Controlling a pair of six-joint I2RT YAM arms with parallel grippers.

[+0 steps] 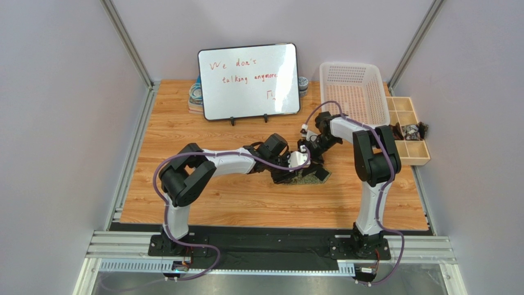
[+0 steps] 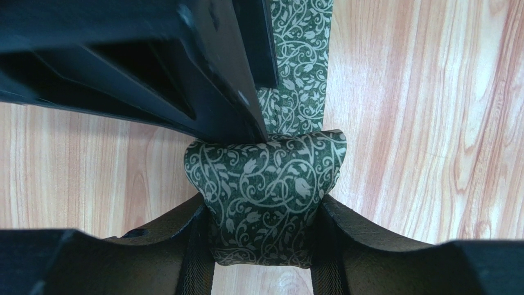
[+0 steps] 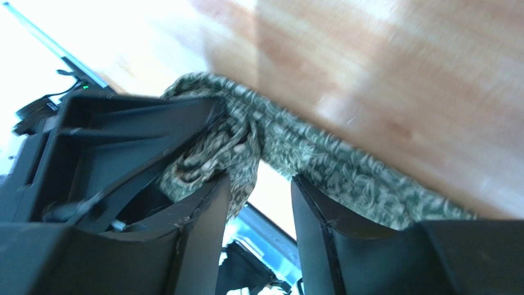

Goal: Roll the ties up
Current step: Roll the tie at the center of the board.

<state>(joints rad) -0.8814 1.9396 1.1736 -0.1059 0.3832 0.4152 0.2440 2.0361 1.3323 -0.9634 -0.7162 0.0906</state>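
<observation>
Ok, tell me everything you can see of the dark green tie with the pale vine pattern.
The dark green tie with the pale vine pattern looks like soft woven fabric. One end is doubled into a plump, part-rolled bundle pinched by the left gripper; a flat strip runs away from it along the wood-grain table. The right gripper meets the bundle from the opposite side, its fingers apart with bunched cloth draped across them. It lies mid-table.

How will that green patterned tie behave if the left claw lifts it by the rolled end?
Probably floppy: the tie bulges softly where the left claw pinches it, and it bunches into folds in the right wrist view. The flat tail would likely dangle, and the roll may unwind.
</observation>
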